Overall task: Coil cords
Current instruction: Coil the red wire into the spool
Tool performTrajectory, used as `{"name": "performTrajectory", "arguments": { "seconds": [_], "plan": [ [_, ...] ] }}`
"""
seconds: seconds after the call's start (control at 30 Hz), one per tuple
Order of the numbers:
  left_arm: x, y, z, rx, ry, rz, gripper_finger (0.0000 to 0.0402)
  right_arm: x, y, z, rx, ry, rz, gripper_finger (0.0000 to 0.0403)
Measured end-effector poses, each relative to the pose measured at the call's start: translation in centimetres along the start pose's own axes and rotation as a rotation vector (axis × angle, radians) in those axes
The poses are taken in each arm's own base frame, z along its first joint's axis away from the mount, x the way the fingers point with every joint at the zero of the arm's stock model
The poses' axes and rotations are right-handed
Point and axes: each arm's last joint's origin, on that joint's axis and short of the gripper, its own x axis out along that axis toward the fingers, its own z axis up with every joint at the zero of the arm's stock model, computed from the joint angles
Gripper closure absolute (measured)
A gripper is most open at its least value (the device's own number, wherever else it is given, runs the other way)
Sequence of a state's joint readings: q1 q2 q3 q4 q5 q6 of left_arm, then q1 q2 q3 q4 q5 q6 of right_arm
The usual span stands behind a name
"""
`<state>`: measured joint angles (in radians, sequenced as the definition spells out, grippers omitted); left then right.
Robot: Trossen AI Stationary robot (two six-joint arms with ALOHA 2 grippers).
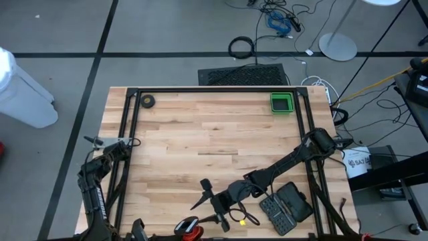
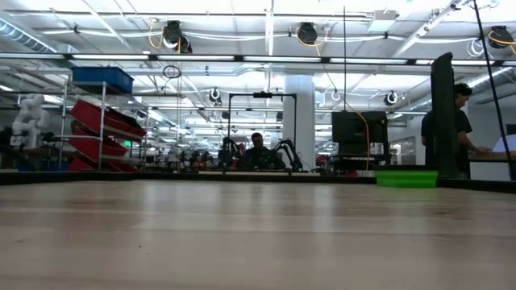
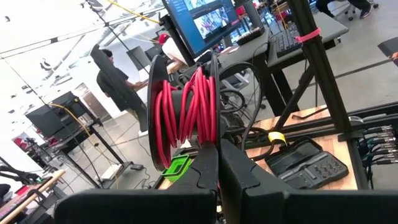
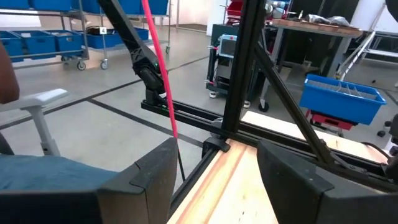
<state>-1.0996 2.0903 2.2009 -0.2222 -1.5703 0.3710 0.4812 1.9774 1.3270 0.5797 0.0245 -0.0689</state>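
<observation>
The cord's black reel [image 3: 186, 106], wound with red cord [image 3: 196, 109], stands on edge right in front of my left gripper [image 3: 217, 155], which is shut at its lower rim. In the high view the reel [image 1: 191, 229] hangs at the table's near edge. My right gripper [image 1: 210, 201] is open near the table's near middle, pointing level toward the left edge, with nothing between its fingers [image 4: 214, 162]. A straight stretch of red cord [image 4: 163, 81] slants across the view ahead of it; its lower end is hidden behind one finger. My left gripper is shut at the bottom edge of the reel, where one black side disc [image 3: 215, 134] comes down to the fingertips. The fingers come in level from the table's left. The reel stands on edge, clear of the table. The fingers themselves hide the exact place of contact.
A green bin [image 1: 281, 102] sits at the far right corner and a small black roll [image 1: 147, 101] at the far left. An open black case [image 1: 289, 205] lies near the right arm, and a small yellow tag is on the arm's cable. Black frame rails [image 1: 127, 127] border the table.
</observation>
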Motion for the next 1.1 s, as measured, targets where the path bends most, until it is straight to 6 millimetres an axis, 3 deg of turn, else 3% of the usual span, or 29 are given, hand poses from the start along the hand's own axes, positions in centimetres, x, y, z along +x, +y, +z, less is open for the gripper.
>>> {"name": "performTrajectory", "arguments": {
  "seconds": [0.4, 0.5, 0.7, 0.87, 1.1],
  "plan": [
    [0.6, 0.0, -0.1, 0.022, 0.007, 0.012, 0.0400, 0.4, 0.4, 0.7, 0.006, -0.017, 0.008, 0.0195],
    [2.1, 0.1, -0.1, 0.048, 0.022, 0.039, 0.0400, 1.5, 0.7, 0.8, 0.004, 0.006, 0.017, 0.0195],
    [4.2, 0.1, -0.2, 0.060, 0.004, -0.018, 0.0400, 4.5, 1.2, -0.7, -0.033, 0.088, 0.052, 0.0195],
    [3.2, 0.1, -0.1, 0.061, 0.013, 0.011, 0.0400, 5.4, 1.3, -1.7, -0.055, 0.172, 0.095, 0.0195],
    [0.2, 0.0, 0.0, 0.057, 0.002, 0.002, 0.0400, 4.7, 1.2, -0.5, -0.075, 0.200, 0.090, 0.0195]
  ]
}}
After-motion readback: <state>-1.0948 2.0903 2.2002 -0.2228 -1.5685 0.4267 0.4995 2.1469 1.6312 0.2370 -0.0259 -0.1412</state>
